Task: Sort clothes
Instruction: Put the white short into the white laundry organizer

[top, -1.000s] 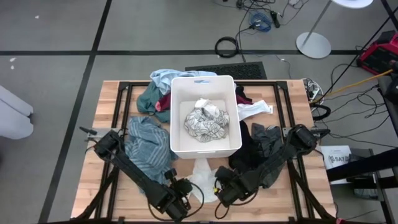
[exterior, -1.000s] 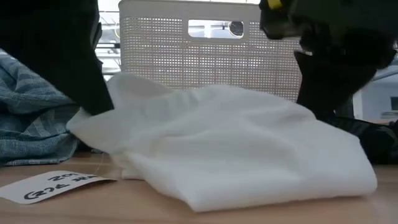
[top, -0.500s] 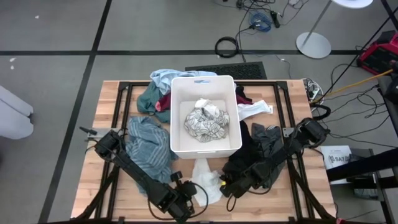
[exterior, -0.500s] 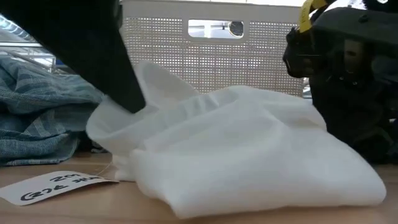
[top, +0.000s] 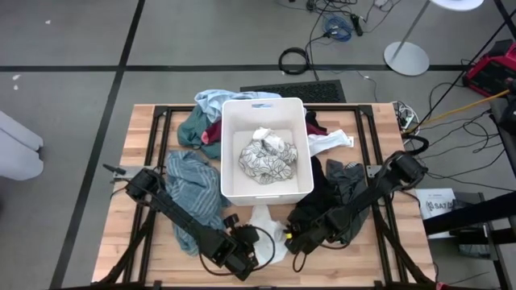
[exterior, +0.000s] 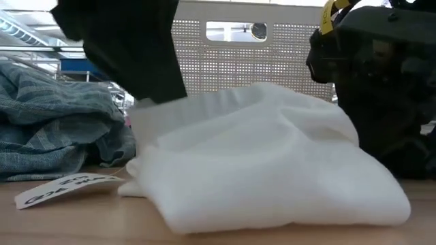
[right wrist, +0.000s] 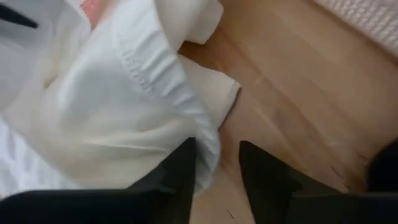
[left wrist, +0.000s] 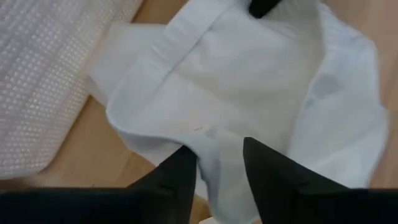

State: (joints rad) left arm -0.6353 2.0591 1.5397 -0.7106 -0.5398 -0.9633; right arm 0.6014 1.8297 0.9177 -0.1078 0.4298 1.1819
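Lying crumpled on the table [top: 141,133] just in front of the bin [top: 229,173] is a white garment [top: 261,219], with both claws at it. The left claw [left wrist: 219,171] sits at its near edge with fingers parted, a fold of cloth showing between them but not pinched. The right claw [right wrist: 217,165] is beside the opposite edge, fingers also apart, gripping nothing. A patterned white-grey piece [top: 267,158] lies in the bin; a teal striped garment [top: 192,192] lies left of it and dark clothes [top: 334,189] right.

White garment [top: 261,221] crumpled before bin; teal striped one [top: 192,193] heaped left.
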